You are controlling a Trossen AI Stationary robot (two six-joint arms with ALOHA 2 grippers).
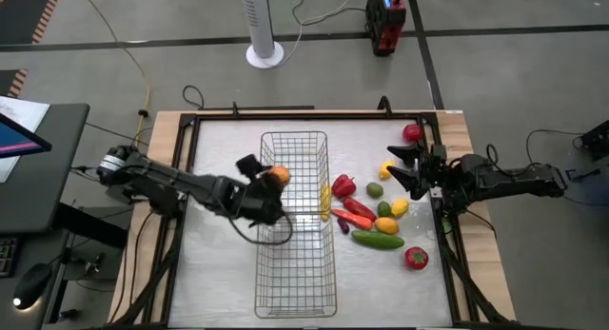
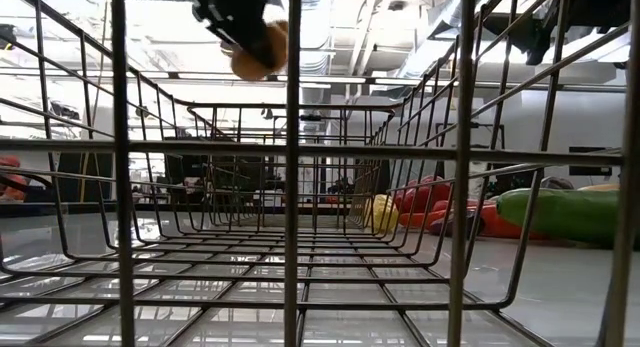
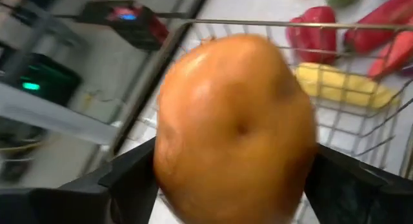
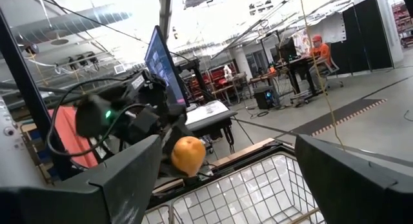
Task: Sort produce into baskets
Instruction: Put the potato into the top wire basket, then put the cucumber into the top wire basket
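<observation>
An orange [image 1: 278, 176] hangs over the far left part of a silver wire basket [image 1: 329, 273], high above its floor in the low view [image 2: 258, 49]. My left gripper [image 1: 273, 182] reaches in from the table's left, slanting down, and is letting go of the orange. More produce lies on the table right of the basket: a red pepper [image 1: 343, 186], a green cucumber [image 1: 378, 240], a lemon [image 1: 400, 207], a lime [image 1: 375, 189] and a red apple [image 1: 416, 258]. A banana [image 1: 324, 202] lies at the basket's right wall. My right gripper [image 1: 398, 166] waits open at the right edge. My left gripper has the orange between its two fingers, one finger [image 3: 132, 179] on each of its opposite sides [image 3: 169, 153]. The fingers come slanting down from the table's left. The orange is clear of the basket and the table, out past the fingertips.
Another red apple [image 1: 411, 132] lies by the far right corner. Black frame rails [image 1: 190, 121] run round the table top. The basket's floor [image 2: 300, 277] is bare in the low view. A person sits far off in the room [image 4: 316, 48].
</observation>
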